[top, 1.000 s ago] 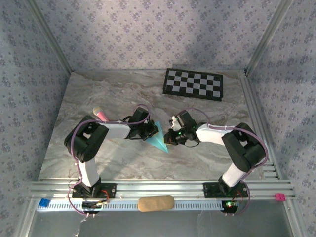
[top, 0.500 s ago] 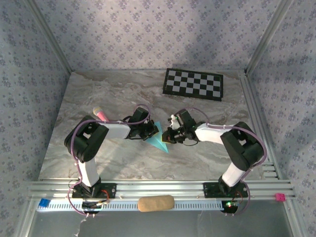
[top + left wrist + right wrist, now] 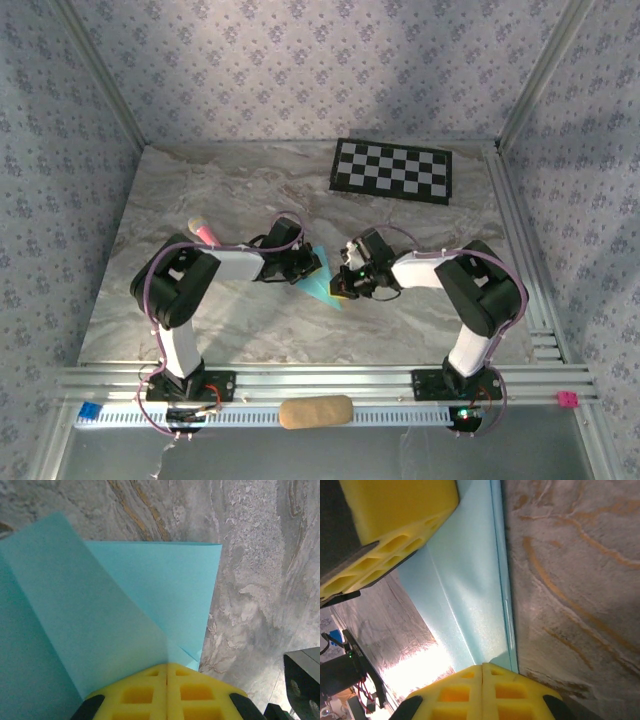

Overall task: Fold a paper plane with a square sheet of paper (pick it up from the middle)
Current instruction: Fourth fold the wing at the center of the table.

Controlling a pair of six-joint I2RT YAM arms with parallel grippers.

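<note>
The square sheet of paper (image 3: 322,291) is light blue and folded to a pointed shape, lying mid-table between the two arms. In the left wrist view the sheet of paper (image 3: 165,585) lies flat while one flap stands up from it, and my left gripper (image 3: 167,666) is shut on that flap's edge. My left gripper (image 3: 306,265) sits at the paper's upper left. My right gripper (image 3: 345,281) is at its right side. In the right wrist view the right gripper (image 3: 483,666) is shut, its tips resting on the creased paper (image 3: 465,595) near its long edge.
A black-and-white checkerboard mat (image 3: 392,170) lies at the back right. A pink marker pen (image 3: 203,231) lies behind the left arm. A tan oblong object (image 3: 315,411) rests on the near rail, with a blue block (image 3: 90,411) and a pink block (image 3: 568,399) at the rail ends.
My right gripper has lowered onto the paper, covering more of the sheet. The left gripper has stayed in place.
</note>
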